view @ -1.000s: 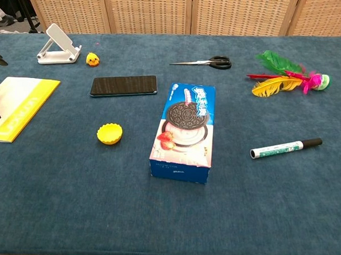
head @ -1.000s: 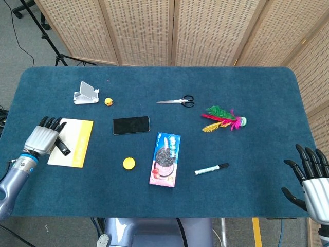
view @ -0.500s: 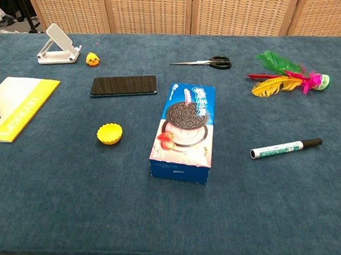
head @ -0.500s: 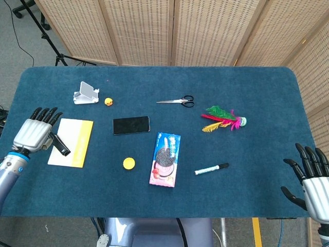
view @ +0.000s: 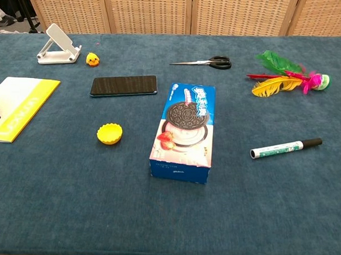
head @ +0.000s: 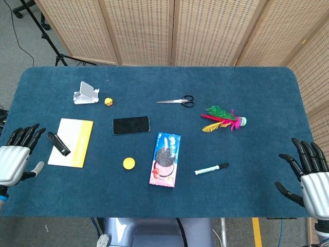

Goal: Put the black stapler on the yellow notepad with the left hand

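Stapler (head: pixel 58 143) lies on notepad (head: pixel 77 139) (phone (head: pixel 131 125) nearby); left hand (head: pixel 15 159) empty, fingers spread.

left hand (head: pixel 14 162) | drawn back off black stapler (head: pixel 58 143) | fingers spread

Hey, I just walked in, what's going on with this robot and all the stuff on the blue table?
Nothing is being held right now. The black stapler lies on the left part of the yellow notepad, so the placement looks done. The left hand is above the table's left part, fingers apart and empty, clear of the stapler. The right hand sits at the far right, also spread and empty. The rest, like the cookie box and scissors, lies untouched mid-table.
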You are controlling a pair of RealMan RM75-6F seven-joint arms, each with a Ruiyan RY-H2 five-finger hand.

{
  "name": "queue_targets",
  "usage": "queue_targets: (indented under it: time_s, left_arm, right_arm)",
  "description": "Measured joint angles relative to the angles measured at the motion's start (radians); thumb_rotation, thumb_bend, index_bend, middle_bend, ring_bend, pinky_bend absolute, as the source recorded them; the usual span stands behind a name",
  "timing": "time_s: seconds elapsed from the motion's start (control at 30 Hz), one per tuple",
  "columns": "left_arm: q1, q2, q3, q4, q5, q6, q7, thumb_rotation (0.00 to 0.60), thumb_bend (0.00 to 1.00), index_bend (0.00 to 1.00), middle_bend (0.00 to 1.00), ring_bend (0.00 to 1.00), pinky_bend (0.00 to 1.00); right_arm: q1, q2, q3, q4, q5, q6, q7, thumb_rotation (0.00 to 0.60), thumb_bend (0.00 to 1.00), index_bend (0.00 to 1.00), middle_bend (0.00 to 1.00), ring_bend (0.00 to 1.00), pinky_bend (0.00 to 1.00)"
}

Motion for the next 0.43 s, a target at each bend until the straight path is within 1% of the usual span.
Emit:
queue_targets:
  time_s: [0.13, 0.43]
  left_arm:
    - [0.046, 0.003, 0.022, -0.032, 0.022, 0.033, -0.001, 0.600, 0.33, 0.00, 0.00, 0.00, 0.00]
    - [0.080, 0.013, 0.032, -0.053, 0.074, 0.065, 0.070, 0.600, 0.33, 0.00, 0.00, 0.00, 0.00]
  right_arm:
    - [0.004, 0.007, 0.002, -0.014, 0.004, -0.007, 0.002, 0.600, 0.21, 0.26, 0.02, 0.00, 0.00]
    - [0.008, 0.015, -0.001, -0.025, -0.007, -0.012, 0.001, 0.600, 0.21, 0.26, 0.02, 0.00, 0.00]
